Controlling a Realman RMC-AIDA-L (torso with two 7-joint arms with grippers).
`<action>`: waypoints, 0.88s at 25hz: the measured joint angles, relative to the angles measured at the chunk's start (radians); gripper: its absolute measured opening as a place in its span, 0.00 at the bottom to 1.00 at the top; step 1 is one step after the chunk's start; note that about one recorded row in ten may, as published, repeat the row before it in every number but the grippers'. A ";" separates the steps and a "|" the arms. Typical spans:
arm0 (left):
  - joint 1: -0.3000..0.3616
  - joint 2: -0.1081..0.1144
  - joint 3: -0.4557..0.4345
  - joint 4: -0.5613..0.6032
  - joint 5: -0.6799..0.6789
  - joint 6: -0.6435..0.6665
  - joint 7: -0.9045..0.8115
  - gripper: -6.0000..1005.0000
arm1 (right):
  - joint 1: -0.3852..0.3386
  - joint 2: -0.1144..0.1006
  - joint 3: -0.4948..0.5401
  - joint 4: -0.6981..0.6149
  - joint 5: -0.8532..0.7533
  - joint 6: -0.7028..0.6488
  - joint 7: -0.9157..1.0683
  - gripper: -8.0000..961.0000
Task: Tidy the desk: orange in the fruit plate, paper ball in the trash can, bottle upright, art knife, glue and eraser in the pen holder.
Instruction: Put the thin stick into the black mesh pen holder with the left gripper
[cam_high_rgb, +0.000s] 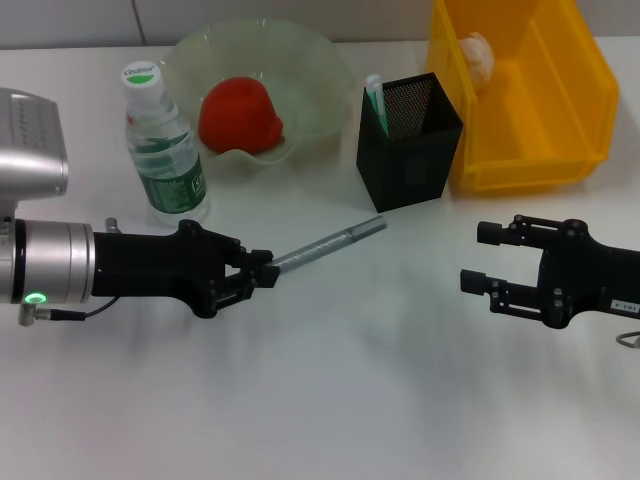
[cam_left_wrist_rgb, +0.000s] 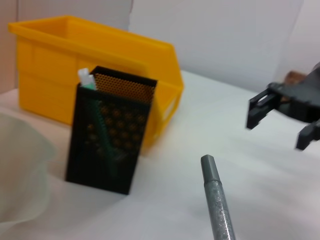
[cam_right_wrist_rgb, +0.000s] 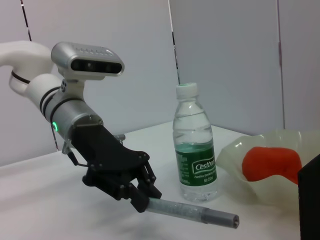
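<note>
My left gripper (cam_high_rgb: 262, 272) is shut on one end of the grey art knife (cam_high_rgb: 330, 245), held low over the table with its free end pointing toward the black mesh pen holder (cam_high_rgb: 410, 150). The left wrist view shows the art knife (cam_left_wrist_rgb: 217, 200) in front of the pen holder (cam_left_wrist_rgb: 110, 135). A green-and-white glue stick (cam_high_rgb: 375, 100) stands inside the holder. The orange (cam_high_rgb: 240, 115) lies in the fruit plate (cam_high_rgb: 330, 70). The bottle (cam_high_rgb: 165, 150) stands upright. The paper ball (cam_high_rgb: 478, 55) sits in the yellow trash can (cam_high_rgb: 590, 130). My right gripper (cam_high_rgb: 477, 257) hovers open at the right. The eraser is out of view.
The bottle (cam_right_wrist_rgb: 194, 150) stands close behind my left gripper (cam_right_wrist_rgb: 142, 202), with the plate (cam_right_wrist_rgb: 235, 155) beside it. The trash can (cam_left_wrist_rgb: 60, 65) stands to the right of the pen holder. Bare white table lies between the two grippers and toward the front edge.
</note>
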 joint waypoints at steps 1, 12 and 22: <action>-0.003 0.001 0.000 0.004 0.000 0.016 -0.020 0.17 | 0.000 0.000 0.000 0.000 0.000 -0.003 -0.001 0.68; -0.009 -0.012 -0.013 0.036 -0.001 0.100 -0.159 0.17 | -0.008 0.002 0.001 0.000 0.000 -0.029 -0.035 0.68; -0.017 -0.048 -0.054 0.038 -0.006 0.148 -0.259 0.17 | -0.013 0.006 0.001 0.026 0.012 -0.035 -0.179 0.68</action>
